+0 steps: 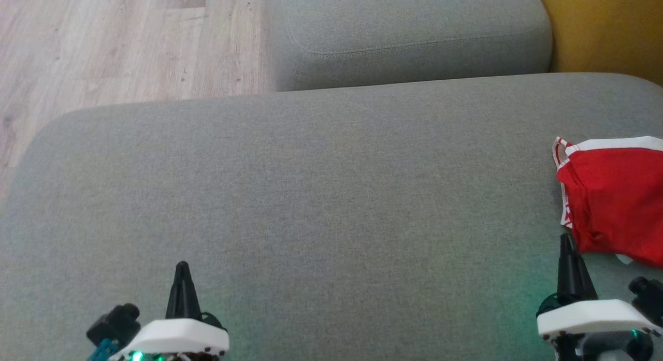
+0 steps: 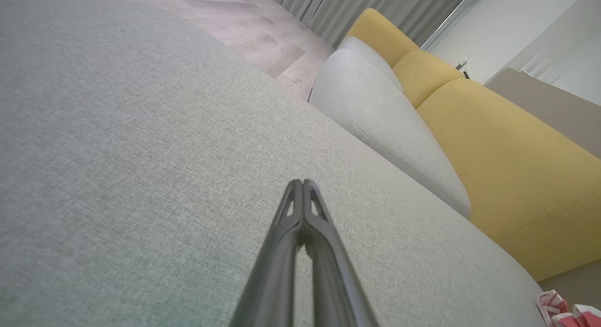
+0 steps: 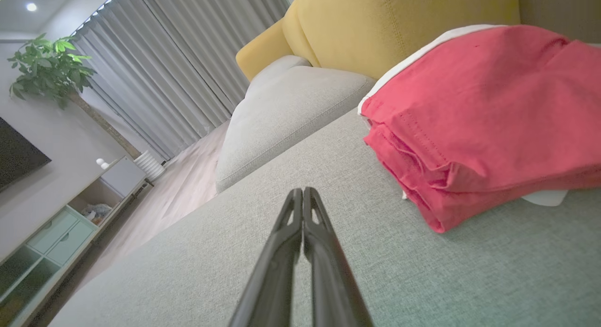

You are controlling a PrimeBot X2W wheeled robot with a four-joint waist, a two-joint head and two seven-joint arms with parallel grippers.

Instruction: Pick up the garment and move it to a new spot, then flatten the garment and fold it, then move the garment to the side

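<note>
The garment (image 1: 616, 198) is red with white trim, folded into a compact stack at the far right of the grey sofa seat (image 1: 311, 195). In the right wrist view the garment (image 3: 479, 116) lies just right of my fingers, apart from them. A corner of the garment (image 2: 566, 313) peeks in at the bottom right of the left wrist view. My right gripper (image 1: 568, 237) is shut and empty, its tip close beside the garment's near left edge. My left gripper (image 1: 182, 266) hovers shut over bare seat at the lower left, holding nothing.
A second grey cushion (image 1: 409, 34) lies beyond the seat, with wooden floor (image 1: 103, 45) to its left. Yellow backrests (image 2: 507, 158) run along the right side. Grey curtains (image 3: 178, 73), a plant (image 3: 51, 64) and a low cabinet (image 3: 61, 224) stand across the room.
</note>
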